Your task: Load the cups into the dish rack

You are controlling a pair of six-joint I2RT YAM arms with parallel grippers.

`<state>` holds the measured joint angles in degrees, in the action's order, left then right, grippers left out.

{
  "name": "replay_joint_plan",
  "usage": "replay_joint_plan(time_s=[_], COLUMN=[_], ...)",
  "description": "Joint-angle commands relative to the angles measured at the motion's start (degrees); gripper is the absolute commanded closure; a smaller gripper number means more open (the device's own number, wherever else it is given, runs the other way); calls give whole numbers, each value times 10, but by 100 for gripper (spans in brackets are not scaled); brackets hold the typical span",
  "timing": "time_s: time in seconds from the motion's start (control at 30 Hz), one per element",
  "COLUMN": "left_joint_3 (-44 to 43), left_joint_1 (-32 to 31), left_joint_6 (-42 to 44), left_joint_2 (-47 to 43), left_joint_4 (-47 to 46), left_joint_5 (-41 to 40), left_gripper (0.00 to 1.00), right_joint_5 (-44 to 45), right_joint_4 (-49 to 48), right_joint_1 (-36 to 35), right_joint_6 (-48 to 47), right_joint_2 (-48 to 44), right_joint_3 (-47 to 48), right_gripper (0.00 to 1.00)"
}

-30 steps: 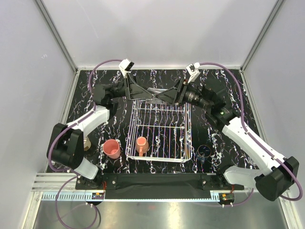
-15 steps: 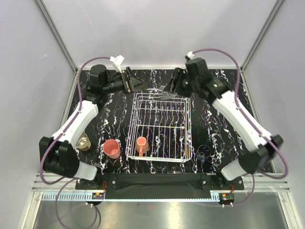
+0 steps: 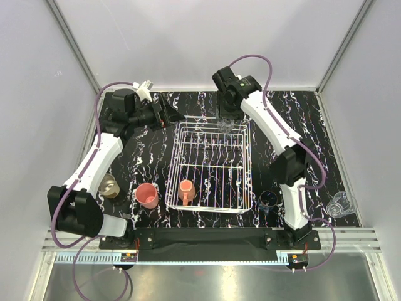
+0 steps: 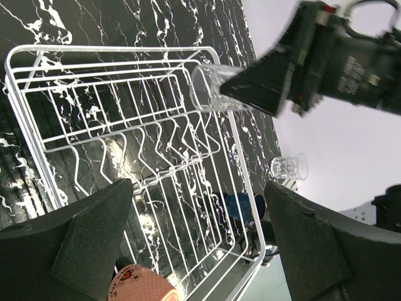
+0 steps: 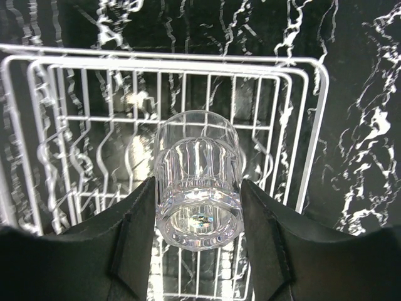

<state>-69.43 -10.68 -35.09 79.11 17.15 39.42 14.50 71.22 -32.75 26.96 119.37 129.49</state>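
Where the rack (image 3: 213, 160) sits, pale walls (image 3: 207, 37) enclose a black marbled tabletop (image 3: 326, 135).

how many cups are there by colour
clear glass: 2
pink tumbler: 1
orange mug: 1
cream cup: 1
dark blue cup: 1
total: 6

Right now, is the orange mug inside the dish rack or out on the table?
Inside. The orange mug sits within the wire sides of the dish rack, at its near left corner.
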Motion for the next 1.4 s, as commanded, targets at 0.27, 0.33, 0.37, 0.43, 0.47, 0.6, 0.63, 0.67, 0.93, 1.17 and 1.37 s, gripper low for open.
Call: replay_joint_plan(time_s=[0.27, 0.33, 0.37, 0.43, 0.47, 0.6, 0.63, 0.67, 0.93, 1.17, 1.37], left_joint_3=[-16, -16, -15, -13, -14, -12, -12, -12, -9, -10, -10], left_joint_1=[4, 4, 5, 6, 7, 8, 8, 9, 9, 10, 10], left_joint_6=[-2, -4, -6, -8, -9, -12, -13, -15, -19, -20, -21], left_joint_2=[-8, -8, -7, -7, -5, -2, -1, -1, 6, 10, 11], left_joint_4=[-15, -18, -18, -19, -19, -22, -23, -24, -28, -26, -28], left_joint_5=[11, 15, 16, 19, 21, 24, 26, 27, 32, 34, 35], left_gripper=[8, 8, 8, 8, 8, 8, 8, 8, 8, 8, 8], right_joint_5=[4, -13, -18, -18, -19, -27, -27, -29, -41, -48, -47], right_joint_4=[-8, -24, -26, -28, -29, -44, -52, -56, -76, -82, -79], right_joint_1=[51, 52, 54, 55, 58, 60, 61, 60, 62, 62, 62], right_joint_6=[-45, -46, -45, -48, -48, -49, -48, -49, -48, -46, -47], right_joint_2=[50, 46, 46, 52, 54, 60, 59, 59, 82, 90, 102], right_joint_3=[21, 2, 0, -7, -9, -29, -32, -35, -48, -65, -69], right_gripper=[100, 100, 100, 100, 100, 100, 100, 100, 100, 100, 98])
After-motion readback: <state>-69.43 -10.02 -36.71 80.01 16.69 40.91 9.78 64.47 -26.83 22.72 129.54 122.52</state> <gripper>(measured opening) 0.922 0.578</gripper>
